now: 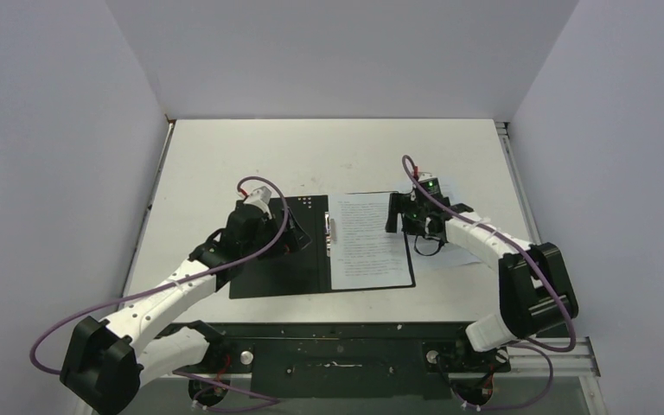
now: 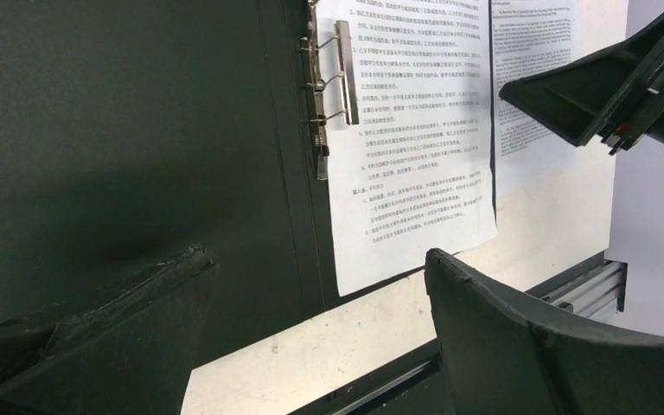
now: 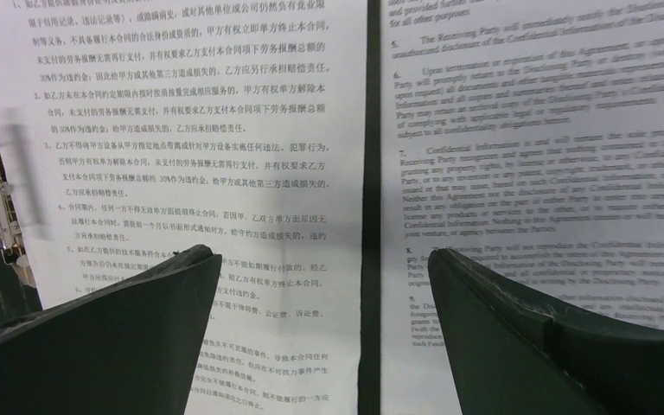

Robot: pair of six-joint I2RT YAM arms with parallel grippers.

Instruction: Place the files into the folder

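The folder [image 1: 277, 259] lies open and flat in the middle of the table [image 1: 225, 156], black inside facing up. Its metal spine clip [image 1: 330, 229] runs near to far down the centre. The left half is bare. On the right half lies one sheet [image 1: 367, 246] of the files, densely printed, covering nearly all of that half, with its left edge at the clip. A second sheet [image 3: 536, 156] lies on the table just right of the folder, and only the folder's dark right margin shows between the two pages. Whether its edge slips under the cover cannot be told. The left gripper [image 2: 316, 259] hangs over the bare left half, jaws spread wide with nothing between them. The right gripper [image 3: 324, 252] hovers above the folder's right edge, straddling both pages, fingers [image 3: 138, 328] also wide apart and holding nothing.
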